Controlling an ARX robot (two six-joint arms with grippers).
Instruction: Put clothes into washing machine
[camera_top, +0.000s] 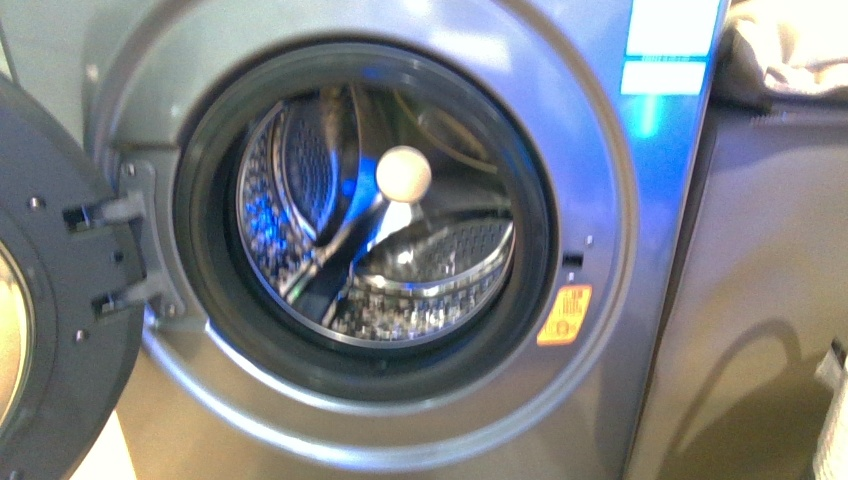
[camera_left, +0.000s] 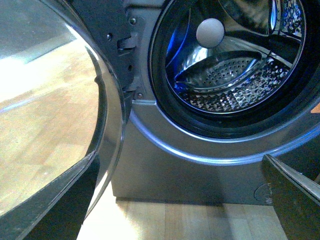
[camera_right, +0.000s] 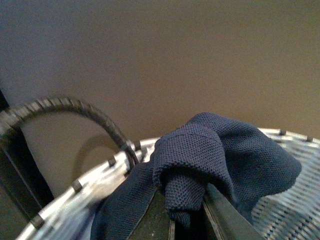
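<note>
While the right gripper (camera_right: 187, 212) pinches the navy clothes (camera_right: 220, 155) over the basket (camera_right: 75, 187) rim, the limp tail could snag on the handle (camera_right: 95, 112) and slip free. The left gripper (camera_left: 177, 160) hangs spread before the open washing machine (camera_top: 610, 150), which stands on pale wood floor (camera_left: 200, 222) beside a dark grey cabinet (camera_top: 770, 300).

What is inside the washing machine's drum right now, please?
The drum shows bare perforated steel, a raised paddle and a pale round object; no clothing is visible in it. The part of its floor behind the door seal is hidden.
</note>
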